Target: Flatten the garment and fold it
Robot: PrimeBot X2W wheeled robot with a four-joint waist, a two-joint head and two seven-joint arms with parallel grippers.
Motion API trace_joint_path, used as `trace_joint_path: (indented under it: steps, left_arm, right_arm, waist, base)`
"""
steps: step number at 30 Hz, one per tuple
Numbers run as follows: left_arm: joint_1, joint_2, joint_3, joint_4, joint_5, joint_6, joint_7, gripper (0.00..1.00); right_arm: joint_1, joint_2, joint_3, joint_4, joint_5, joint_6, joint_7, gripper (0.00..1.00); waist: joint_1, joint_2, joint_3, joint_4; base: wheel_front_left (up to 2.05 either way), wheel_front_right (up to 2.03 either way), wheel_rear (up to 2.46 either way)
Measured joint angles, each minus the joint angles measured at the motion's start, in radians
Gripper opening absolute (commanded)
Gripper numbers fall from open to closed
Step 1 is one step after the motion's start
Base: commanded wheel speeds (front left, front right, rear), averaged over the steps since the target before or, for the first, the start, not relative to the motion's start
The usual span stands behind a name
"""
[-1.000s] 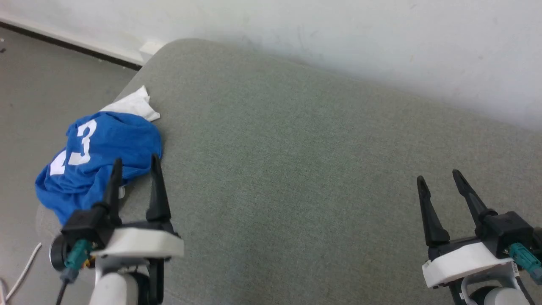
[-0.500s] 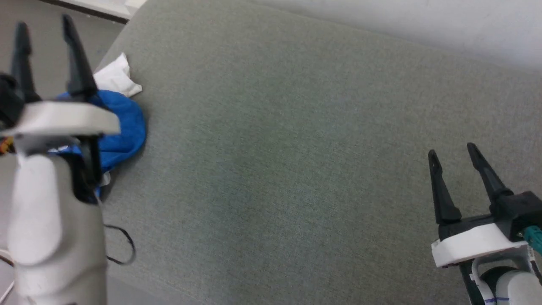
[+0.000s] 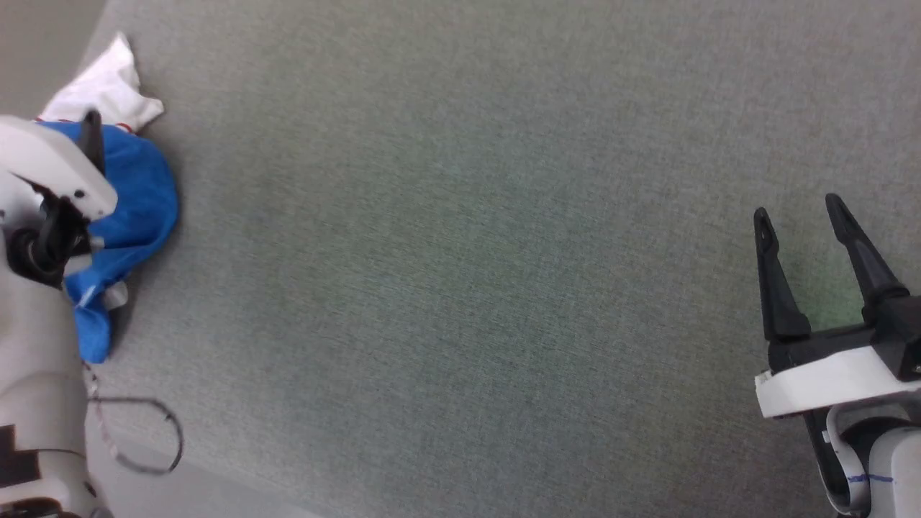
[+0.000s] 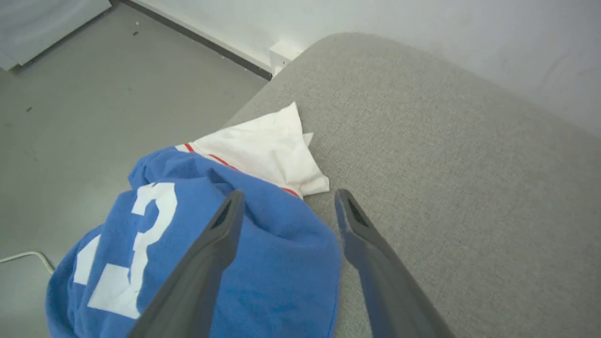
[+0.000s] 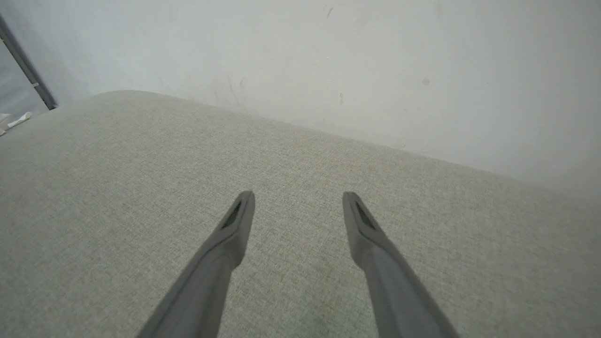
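The garment (image 4: 155, 225) lies crumpled at the rounded left end of the grey fabric surface (image 4: 446, 164). It is royal blue with white numerals, and a white sleeve (image 4: 267, 150) with red trim pokes out behind it. My left gripper (image 4: 288, 195) hovers open just above it, the left finger over the blue cloth and the right finger at its edge, holding nothing. In the head view the garment (image 3: 140, 194) sits at the far left, partly hidden by my left wrist housing (image 3: 43, 165). My right gripper (image 3: 797, 208) stands open and empty at the right, also seen in the right wrist view (image 5: 298, 195).
The grey fabric surface (image 3: 468, 252) stretches wide between the two arms. A pale wall (image 5: 375, 61) backs it. Grey floor (image 4: 94, 84) drops off to the left, with a white cable (image 4: 23, 256) on it. A dark cable loop (image 3: 144, 432) hangs by my left forearm.
The head camera has tilted down, so the wall has left the picture. My left arm has reached forward and left over the garment. Both grippers stayed open.
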Motion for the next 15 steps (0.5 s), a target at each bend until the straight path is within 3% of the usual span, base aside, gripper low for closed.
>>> trace_joint_path:
  steps: [9, 13, 14, 15]
  left_arm:
    - [-0.054, 0.069, -0.017, 0.209, -0.026, -0.008, 0.271, 1.0]
    - [-0.118, 0.101, -0.021, 0.261, -0.035, 0.011, 0.393, 1.0]
    - [-0.122, 0.105, -0.023, 0.262, -0.034, 0.017, 0.4, 0.87]
    - [-0.125, 0.107, -0.025, 0.262, -0.035, 0.017, 0.408, 0.5]
  right_arm:
    - [-0.035, -0.007, 0.005, -0.01, 0.009, 0.0, -0.001, 1.0]
    - [-0.044, -0.011, 0.008, -0.015, 0.015, 0.0, -0.007, 1.0]
    - [-0.051, -0.011, 0.009, -0.016, 0.018, 0.0, -0.007, 1.0]
    - [-0.055, -0.012, 0.011, -0.016, 0.018, 0.0, -0.007, 1.0]
  waist:
    - [-0.0001, 0.0, 0.101, -0.021]
    - [-0.0003, 0.0001, 0.132, -0.026]
    - [-0.0003, 0.0001, 0.136, -0.028]
    - [-0.0003, 0.0001, 0.139, -0.031]
  base:
    - [0.0, 0.0, 0.0]
    - [0.0, 0.0, 0.0]
    - [0.0, 0.0, 0.0]
    - [0.0, 0.0, 0.0]
